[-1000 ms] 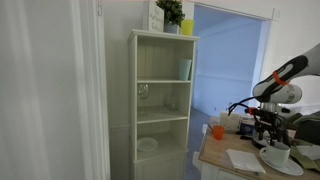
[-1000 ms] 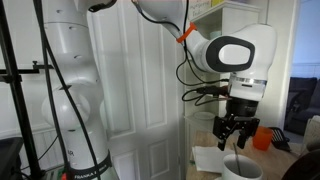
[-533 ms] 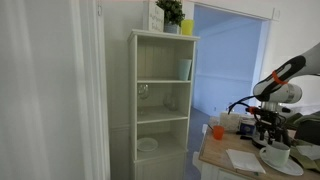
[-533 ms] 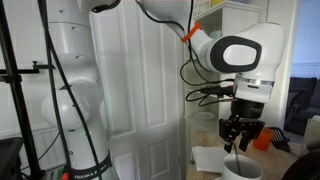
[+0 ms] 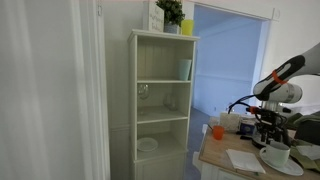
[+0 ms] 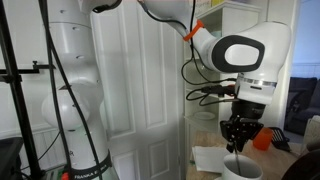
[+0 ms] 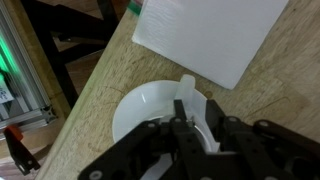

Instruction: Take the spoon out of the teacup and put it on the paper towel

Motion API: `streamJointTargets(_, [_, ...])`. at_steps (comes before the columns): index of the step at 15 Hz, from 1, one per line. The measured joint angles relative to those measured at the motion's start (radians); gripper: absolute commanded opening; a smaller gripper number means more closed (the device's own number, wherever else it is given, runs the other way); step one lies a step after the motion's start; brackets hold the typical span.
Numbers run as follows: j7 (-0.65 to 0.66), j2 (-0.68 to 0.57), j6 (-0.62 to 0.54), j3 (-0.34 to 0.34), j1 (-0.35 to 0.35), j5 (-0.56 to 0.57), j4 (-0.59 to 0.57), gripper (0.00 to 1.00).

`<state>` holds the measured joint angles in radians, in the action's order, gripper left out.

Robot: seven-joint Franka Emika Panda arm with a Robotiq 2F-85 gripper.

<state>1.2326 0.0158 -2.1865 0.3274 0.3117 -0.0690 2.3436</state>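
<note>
Two fingers of your gripper (image 6: 237, 146) sit close together, low over the teacup (image 7: 150, 108). The spoon stands in the cup, its thin handle rising between the closing fingers. The paper towel (image 7: 210, 35) lies flat just beside the cup's saucer.

A tall white shelf (image 5: 162, 105) is seen beside an open doorway (image 5: 228, 60), and a green plant (image 5: 170, 12) is placed on top of it. A small orange cup (image 5: 218, 131) is set on the wooden table (image 5: 212, 157).
</note>
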Motion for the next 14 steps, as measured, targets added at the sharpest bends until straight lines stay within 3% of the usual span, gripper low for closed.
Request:
streamJointTargets(1, [-0.003, 0.0, 0.003, 0.0, 0.0, -0.001, -0.001, 0.0])
streamJointTargets(14, [-0.005, 0.003, 0.058, 0.016, 0.008, -0.002, -0.03, 0.01])
